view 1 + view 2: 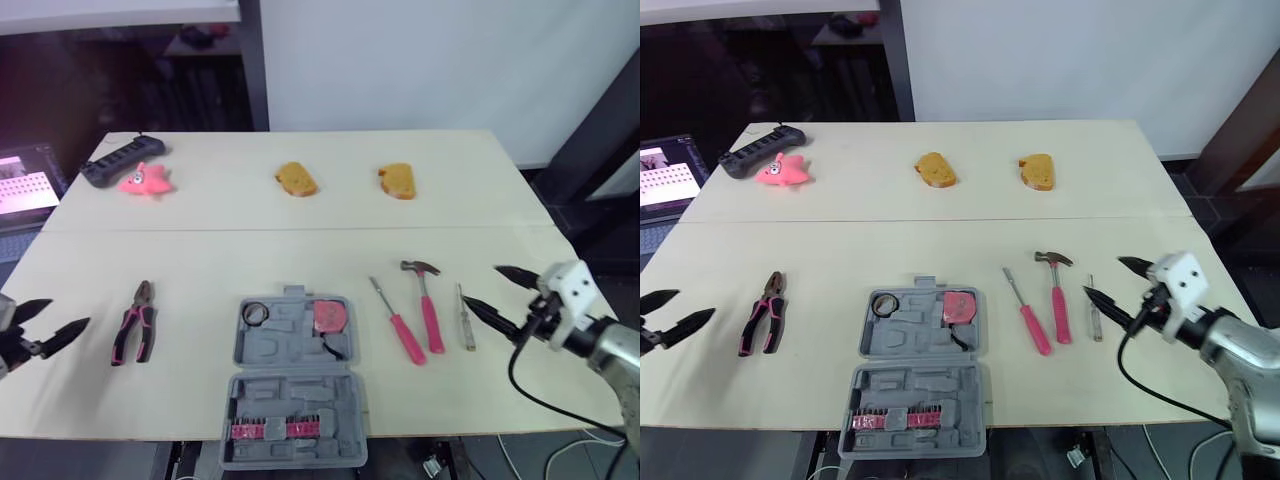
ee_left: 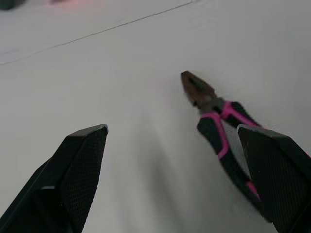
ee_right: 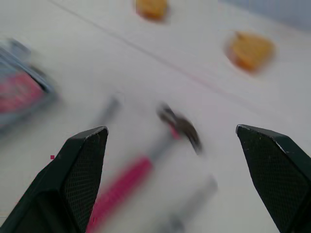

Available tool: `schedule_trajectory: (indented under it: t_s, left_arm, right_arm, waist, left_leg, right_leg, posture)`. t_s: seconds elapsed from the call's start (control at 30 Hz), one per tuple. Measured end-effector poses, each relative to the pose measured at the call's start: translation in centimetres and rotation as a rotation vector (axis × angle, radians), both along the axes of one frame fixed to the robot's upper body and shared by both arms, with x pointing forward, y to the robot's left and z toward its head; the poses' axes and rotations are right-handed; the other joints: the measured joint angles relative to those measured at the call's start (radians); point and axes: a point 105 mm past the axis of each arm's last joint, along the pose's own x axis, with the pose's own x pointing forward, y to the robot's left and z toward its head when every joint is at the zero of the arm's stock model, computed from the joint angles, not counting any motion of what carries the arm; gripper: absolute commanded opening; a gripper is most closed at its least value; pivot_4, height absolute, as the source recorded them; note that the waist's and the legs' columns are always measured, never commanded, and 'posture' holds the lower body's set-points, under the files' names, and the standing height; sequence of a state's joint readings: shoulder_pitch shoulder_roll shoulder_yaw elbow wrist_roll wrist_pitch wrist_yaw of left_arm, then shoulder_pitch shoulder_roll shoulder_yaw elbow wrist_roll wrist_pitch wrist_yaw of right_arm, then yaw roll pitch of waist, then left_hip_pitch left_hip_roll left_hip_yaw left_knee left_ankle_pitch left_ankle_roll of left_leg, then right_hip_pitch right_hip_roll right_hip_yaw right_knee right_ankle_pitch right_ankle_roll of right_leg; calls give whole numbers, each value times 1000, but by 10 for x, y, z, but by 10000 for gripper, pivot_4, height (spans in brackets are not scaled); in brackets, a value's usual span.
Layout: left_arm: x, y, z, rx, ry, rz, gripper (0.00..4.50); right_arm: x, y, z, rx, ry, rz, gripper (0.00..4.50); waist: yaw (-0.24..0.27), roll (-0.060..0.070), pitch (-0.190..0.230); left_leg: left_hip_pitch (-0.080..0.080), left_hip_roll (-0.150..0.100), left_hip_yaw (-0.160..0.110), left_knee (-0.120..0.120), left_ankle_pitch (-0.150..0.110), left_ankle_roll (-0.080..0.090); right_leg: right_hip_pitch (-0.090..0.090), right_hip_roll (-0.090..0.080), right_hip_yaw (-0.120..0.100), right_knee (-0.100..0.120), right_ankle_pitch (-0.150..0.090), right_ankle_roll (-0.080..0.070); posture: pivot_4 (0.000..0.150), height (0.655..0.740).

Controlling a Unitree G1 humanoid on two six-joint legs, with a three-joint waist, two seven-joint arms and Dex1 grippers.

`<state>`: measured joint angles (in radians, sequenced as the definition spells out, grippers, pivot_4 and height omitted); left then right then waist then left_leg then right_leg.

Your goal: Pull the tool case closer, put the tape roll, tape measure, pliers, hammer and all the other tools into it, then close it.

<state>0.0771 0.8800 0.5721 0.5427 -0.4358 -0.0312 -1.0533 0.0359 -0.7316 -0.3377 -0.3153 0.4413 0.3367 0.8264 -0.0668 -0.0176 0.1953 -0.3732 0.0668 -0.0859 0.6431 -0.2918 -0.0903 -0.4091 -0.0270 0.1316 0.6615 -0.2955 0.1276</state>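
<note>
I see the tool case (image 1: 293,375) lying open on the bench (image 1: 300,240), and its near half reaches a little past the bench's near edge. In the case's far half sit the tape roll (image 1: 255,312) on the left and the pink tape measure (image 1: 330,316) on the right. The near half carries a row of bits in a pink strip (image 1: 270,431).

Left of the case, well apart from it, lie the pliers (image 1: 135,322), nose pointing away from me and handles slightly spread. My left pincer (image 1: 65,313) hovers further left of the case than the pliers, fingers spread wide, gripping nothing. In its wrist view the pliers lie close to one finger (image 2: 277,174).

Right of the case lie three tools side by side: a pink-handled screwdriver (image 1: 398,322) nearest the case, then the hammer (image 1: 425,300), then a slim grey tool (image 1: 465,318). My right pincer (image 1: 481,283) hangs just beyond that grey tool, open and empty.

Far beyond the case I see two pieces of bread (image 1: 296,179), a pink toy (image 1: 147,180) and a black power strip (image 1: 122,160).
</note>
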Motion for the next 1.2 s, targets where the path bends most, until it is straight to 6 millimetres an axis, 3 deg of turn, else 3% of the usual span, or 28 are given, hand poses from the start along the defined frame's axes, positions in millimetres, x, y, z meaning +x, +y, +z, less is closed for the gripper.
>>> schedule_trajectory:
  t_s: [0.17, 0.37, 0.47, 0.63, 0.9, 1.03, 1.2]
  left_arm:
    - [-14, -59, -7, -154, -82, 84, 45000]
    - [-4, -69, 2, -144, -79, 237, 45000]
    - [4, -63, 1, -124, -46, 318, 45000]
    - [25, -79, -8, -115, 86, 293, 45000]
    - [48, -73, -22, -101, 179, 341, 45000]
    - [60, -79, -30, -134, 243, 327, 45000]
    - [64, -81, -44, -159, 333, 364, 45000]
  right_arm:
    - [15, 90, 29, -33, -68, 307, 44640]
    - [5, 132, 12, -109, -9, 497, 44640]
    - [2, 144, 13, -120, -18, 545, 44640]
    - [-7, 160, 13, -115, -20, 603, 44640]
    - [-8, 164, 13, -116, -16, 610, 44640]
    - [-10, 167, 14, -107, -7, 601, 44640]
    - [-12, 169, 15, -107, -4, 594, 44640]
  waist:
    - [3, -2, 0]
    - [33, -3, 0]
    - [24, -3, 0]
    - [23, -3, 0]
    - [22, -3, 0]
    - [23, -3, 0]
    - [21, -3, 0]
  left_leg:
    - [0, 0, -1, 3, 0, 0]
    - [-1, -1, -2, 4, 0, -1]
    - [0, -1, -3, 4, 0, -1]
    - [-1, -1, -3, 4, 0, -1]
    - [0, -1, -3, 3, 0, -1]
    - [-1, -1, -3, 3, 1, -1]
    - [-1, -1, -3, 3, 1, -1]
  right_leg:
    - [1, 1, 0, 0, 0, 0]
    - [2, 0, -1, -2, 0, 0]
    - [2, 0, -1, -1, 0, 0]
    - [1, 0, -1, -1, 0, 0]
    - [1, 0, -1, -1, 0, 0]
    - [1, 0, -2, -1, 0, 0]
    - [1, 0, -2, -1, 0, 0]
  posture:
    - [1500, 7400]
    - [1500, 7400]
    - [1500, 7400]
    - [1500, 7400]
    - [1500, 7400]
    - [1500, 7400]
    - [1500, 7400]
